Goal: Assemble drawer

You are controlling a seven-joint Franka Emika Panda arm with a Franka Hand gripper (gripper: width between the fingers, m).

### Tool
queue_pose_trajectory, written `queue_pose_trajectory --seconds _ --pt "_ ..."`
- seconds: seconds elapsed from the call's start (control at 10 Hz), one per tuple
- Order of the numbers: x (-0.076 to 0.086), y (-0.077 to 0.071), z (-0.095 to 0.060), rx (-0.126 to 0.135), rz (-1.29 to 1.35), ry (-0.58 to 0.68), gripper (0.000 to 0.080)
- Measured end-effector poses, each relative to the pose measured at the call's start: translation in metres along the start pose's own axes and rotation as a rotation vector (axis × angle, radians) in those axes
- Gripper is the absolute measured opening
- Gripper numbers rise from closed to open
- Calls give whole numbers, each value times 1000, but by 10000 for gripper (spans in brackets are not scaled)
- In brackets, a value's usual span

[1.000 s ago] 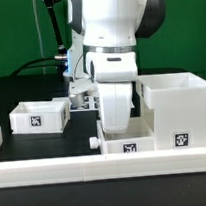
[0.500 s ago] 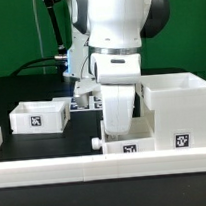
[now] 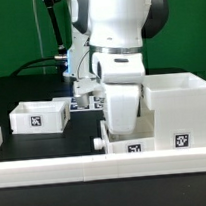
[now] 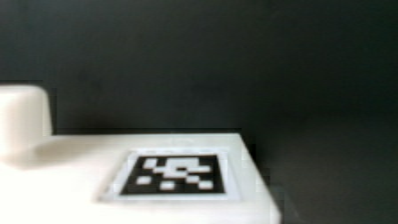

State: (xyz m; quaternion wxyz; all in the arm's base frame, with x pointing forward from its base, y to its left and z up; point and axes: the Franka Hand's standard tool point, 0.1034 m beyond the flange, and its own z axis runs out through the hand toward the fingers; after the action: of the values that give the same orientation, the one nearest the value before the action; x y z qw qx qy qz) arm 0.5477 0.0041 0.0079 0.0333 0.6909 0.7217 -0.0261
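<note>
Arm between open tray and housing — second tray in front.

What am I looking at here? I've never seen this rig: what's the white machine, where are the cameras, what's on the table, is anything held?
The big white jointed machine is a robot arm. One picture comes from a camera off the arm; the other from a camera on its wrist, looking down close. On the black table lie white plastic drawer parts with black-and-white square tags: a small open-top tray on the exterior view's left, a large boxy housing on its right, a second tray in front of the arm. A long white rail runs along the front. The wrist view shows a tagged white surface; which part, I cannot tell. The hand is low by the second tray, its fingers hidden, so I cannot say whether anything is held.
</note>
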Motion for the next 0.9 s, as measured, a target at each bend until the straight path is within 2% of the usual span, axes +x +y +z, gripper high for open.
queue_pose_trajectory --seconds 0.2,0.5,0.6,0.7,0.8,0.9 --pt "2 0 -1 17 -21 -18 42" --pt "1 0 -1 16 -17 -17 42" --pt "1 0 -1 16 -17 -17 134" --pt "1 0 -1 15 -17 -17 284" --pt "4 4 -9 3 -2 -17 423" --pt "2 4 -17 7 0 -23 556"
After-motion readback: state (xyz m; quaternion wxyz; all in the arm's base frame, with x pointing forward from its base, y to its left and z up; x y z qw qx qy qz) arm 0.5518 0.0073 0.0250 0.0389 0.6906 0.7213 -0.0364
